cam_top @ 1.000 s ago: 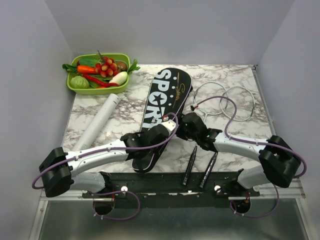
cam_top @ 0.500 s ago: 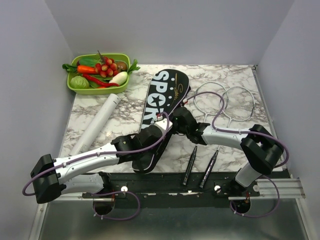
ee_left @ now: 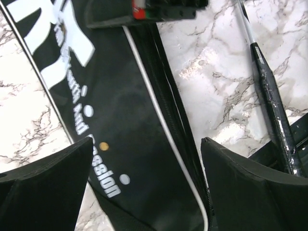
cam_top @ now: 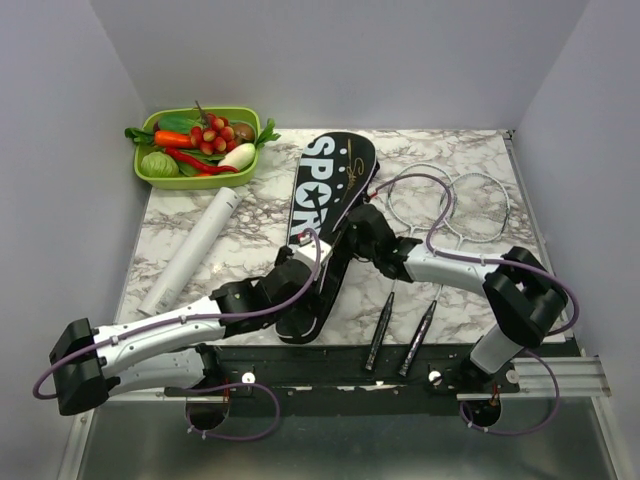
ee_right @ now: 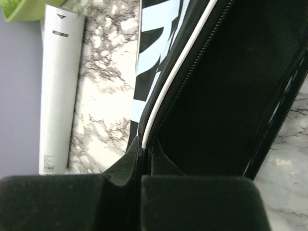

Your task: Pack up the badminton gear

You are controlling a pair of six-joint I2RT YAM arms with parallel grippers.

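The black bag (cam_top: 335, 170) lettered "SPORT" lies slantwise mid-table. My right gripper (cam_top: 352, 224) is shut on its white-piped zipper edge (ee_right: 166, 91), lifting the flap so the dark inside (ee_right: 226, 86) shows. My left gripper (cam_top: 308, 254) hovers open over the bag's narrow end (ee_left: 134, 120), fingers (ee_left: 43, 183) on either side, touching nothing. Two silver rackets lie right of the bag, heads (cam_top: 420, 195) far, black handles (cam_top: 380, 325) near; one handle (ee_left: 269, 96) shows in the left wrist view. The white tube (cam_top: 195, 250) lies left of the bag (ee_right: 60, 91).
A green tray (cam_top: 195, 150) of toy vegetables stands at the far left corner. Grey walls close in the table on both sides and behind. A black rail (cam_top: 330, 365) runs along the near edge by the arm bases.
My left gripper opened and rose a little. My right gripper shut on the bag's edge. The bag shifted slightly to the right.
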